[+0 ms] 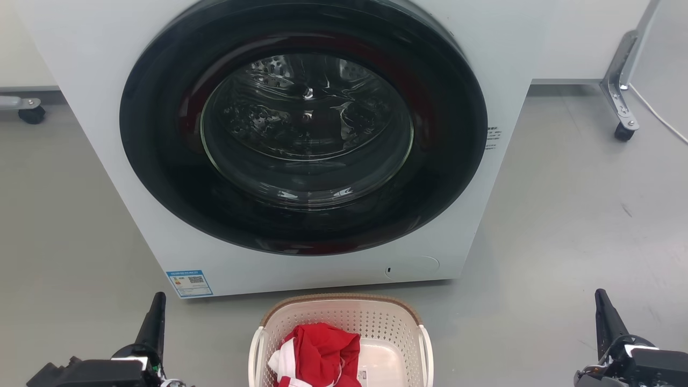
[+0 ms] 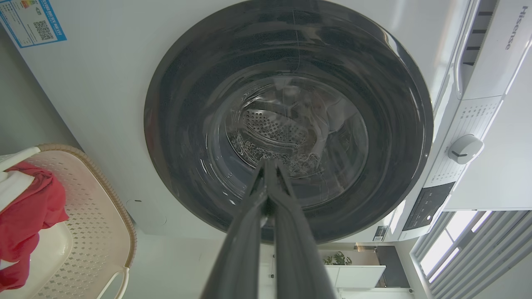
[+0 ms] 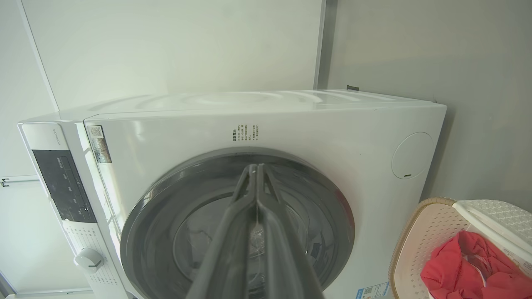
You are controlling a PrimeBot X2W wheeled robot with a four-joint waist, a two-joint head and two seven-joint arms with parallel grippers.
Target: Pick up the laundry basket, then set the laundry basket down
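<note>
The laundry basket [image 1: 376, 328] is cream-white and perforated, with a brown woven rim and white loop handles. It stands on the grey floor just in front of the washer, at the bottom centre of the head view. A red and white garment [image 1: 321, 352] lies inside it. The basket also appears at the left edge of the left wrist view [image 2: 97, 224] and at the lower right of the right wrist view [image 3: 419, 249]. My left gripper [image 1: 157, 301] is shut and empty, well left of the basket. My right gripper [image 1: 600, 296] is shut and empty, well to the basket's right.
A white front-loading washer [image 1: 86, 70] with a closed dark round door [image 1: 303, 123] stands directly behind the basket. Castor legs of frames sit at the far left [image 1: 29, 110] and far right [image 1: 621, 121]. Grey floor spreads to both sides of the washer.
</note>
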